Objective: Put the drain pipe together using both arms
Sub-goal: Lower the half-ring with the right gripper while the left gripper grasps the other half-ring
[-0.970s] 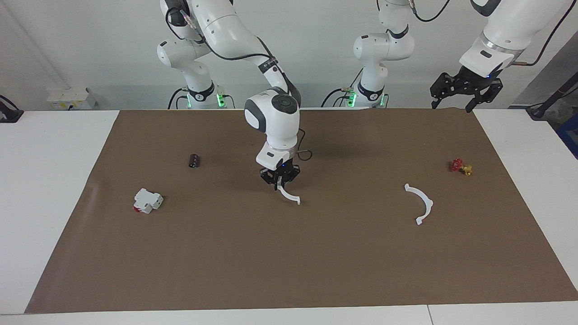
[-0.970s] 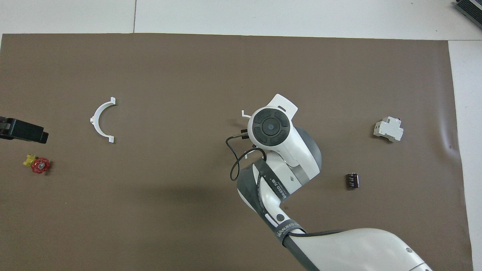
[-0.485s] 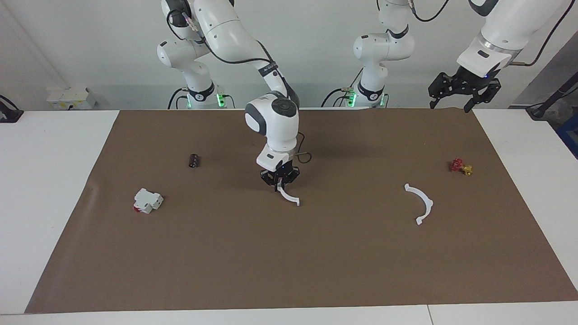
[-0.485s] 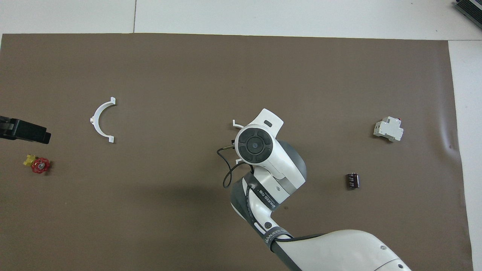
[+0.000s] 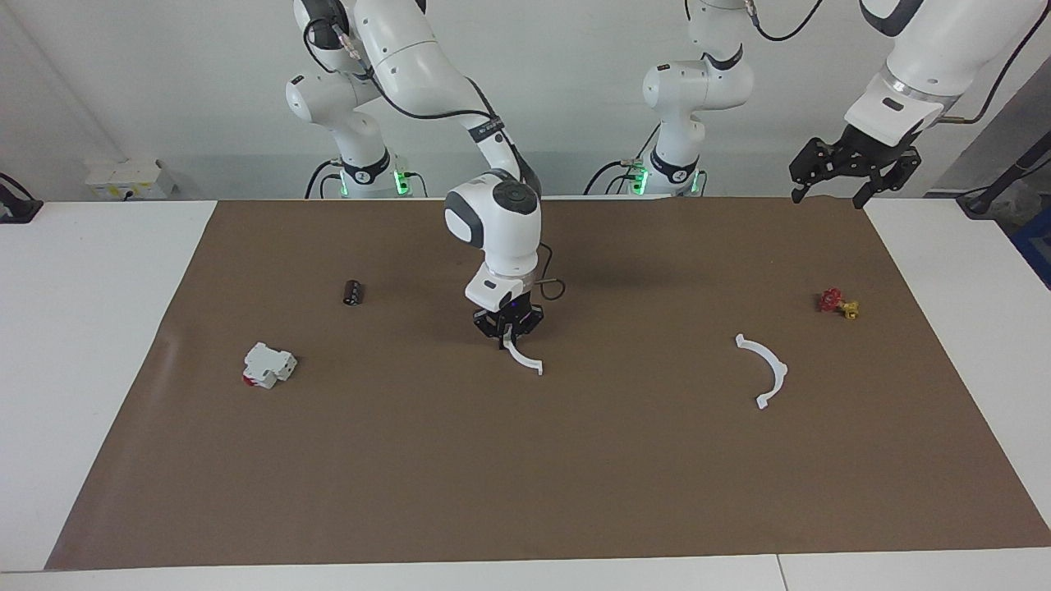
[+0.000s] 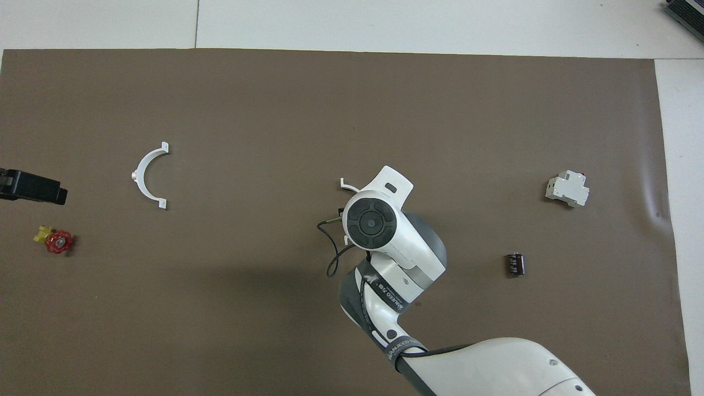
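Note:
My right gripper (image 5: pixel 509 332) is over the middle of the brown mat and is shut on one white drain pipe arc (image 5: pixel 525 359). The arc is held about level in the fingers, close to the mat. In the overhead view the right arm's wrist hides the gripper, and only the arc's two tabs show. The second arc (image 5: pixel 768 369) lies flat on the mat toward the left arm's end, and also shows in the overhead view (image 6: pixel 144 176). My left gripper (image 5: pixel 826 195) is open and empty, raised over the mat's side edge at the left arm's end (image 6: pixel 33 188).
A chunky white block with a red spot (image 5: pixel 268 365) and a small dark cylinder (image 5: pixel 353 292) lie toward the right arm's end. A small red and yellow valve (image 5: pixel 837 303) lies near the second arc, nearer to the robots. The brown mat (image 5: pixel 525 492) covers the table.
My right gripper has shifted a little toward the robots with the arc in it. My left gripper has drifted slightly outward and stays raised. Nothing on the mat has moved.

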